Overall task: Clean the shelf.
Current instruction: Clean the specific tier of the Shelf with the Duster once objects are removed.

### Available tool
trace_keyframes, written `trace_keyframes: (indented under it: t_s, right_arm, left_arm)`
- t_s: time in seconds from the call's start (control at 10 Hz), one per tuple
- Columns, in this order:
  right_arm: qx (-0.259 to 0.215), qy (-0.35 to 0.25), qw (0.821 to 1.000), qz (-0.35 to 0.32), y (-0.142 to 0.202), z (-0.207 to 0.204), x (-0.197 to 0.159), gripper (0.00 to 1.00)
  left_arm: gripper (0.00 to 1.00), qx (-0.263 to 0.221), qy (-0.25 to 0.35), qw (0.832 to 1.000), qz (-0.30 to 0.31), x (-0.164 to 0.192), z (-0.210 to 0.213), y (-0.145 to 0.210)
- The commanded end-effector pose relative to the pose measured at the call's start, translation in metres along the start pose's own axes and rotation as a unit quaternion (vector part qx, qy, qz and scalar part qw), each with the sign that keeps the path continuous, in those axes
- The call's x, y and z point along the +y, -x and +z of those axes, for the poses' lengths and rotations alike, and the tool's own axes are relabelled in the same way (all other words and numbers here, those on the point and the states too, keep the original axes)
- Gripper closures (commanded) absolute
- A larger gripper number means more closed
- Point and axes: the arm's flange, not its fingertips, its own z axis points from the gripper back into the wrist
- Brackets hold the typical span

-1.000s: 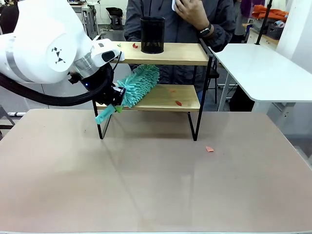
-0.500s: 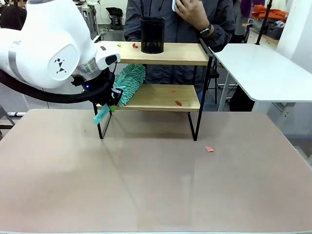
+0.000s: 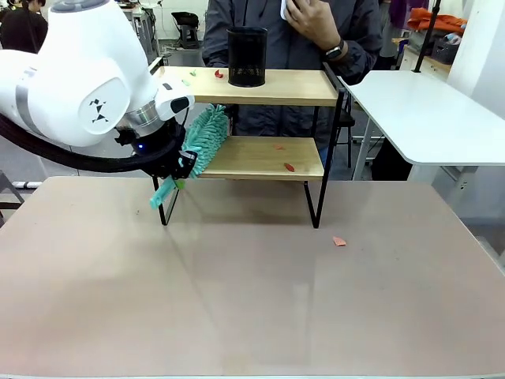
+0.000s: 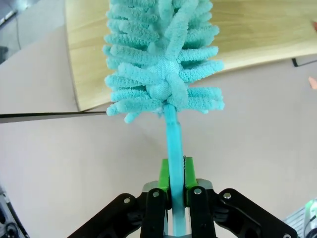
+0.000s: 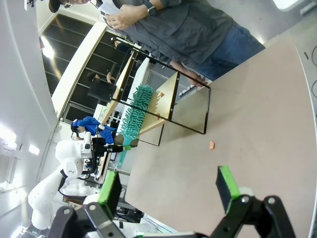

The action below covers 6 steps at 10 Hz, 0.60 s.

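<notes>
The shelf (image 3: 260,87) stands at the far side of the table, with two wooden boards in a black frame. My left gripper (image 3: 181,163) is shut on the handle of a teal fluffy duster (image 3: 207,136). The duster head leans over the left end of the lower board (image 3: 260,158). Seen from the left wrist, the gripper (image 4: 176,173) pinches the thin handle, and the duster head (image 4: 163,59) lies over the board's end (image 4: 257,29). Red scraps (image 3: 289,166) lie on the lower board. My right gripper (image 5: 168,186) is open and holds nothing, far from the shelf (image 5: 166,96).
A black mesh cup (image 3: 247,57) and small scraps (image 3: 218,74) sit on the top board. One red scrap (image 3: 339,242) lies on the table right of the shelf. A person (image 3: 316,31) stands behind the shelf. A white table (image 3: 426,110) is at the right.
My left gripper has drawn the duster slightly leftward along the lower board, near its left end, and the head now stands steeper.
</notes>
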Motion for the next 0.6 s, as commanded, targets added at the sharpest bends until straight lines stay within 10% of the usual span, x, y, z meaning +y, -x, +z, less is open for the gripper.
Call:
trace_keyframes:
  t_s: [0.0, 0.5]
  right_arm:
    - [-0.010, -0.010, 1.000, 0.013, -0.004, -0.001, 0.000, 0.00]
    - [-0.010, -0.010, 1.000, 0.013, -0.004, -0.001, 0.000, 0.00]
  left_arm:
    - [0.88, 0.002, 0.036, 0.999, -0.035, -0.007, 0.003, -0.003]
    - [0.88, 0.011, 0.028, 0.995, -0.098, -0.063, -0.004, -0.014]
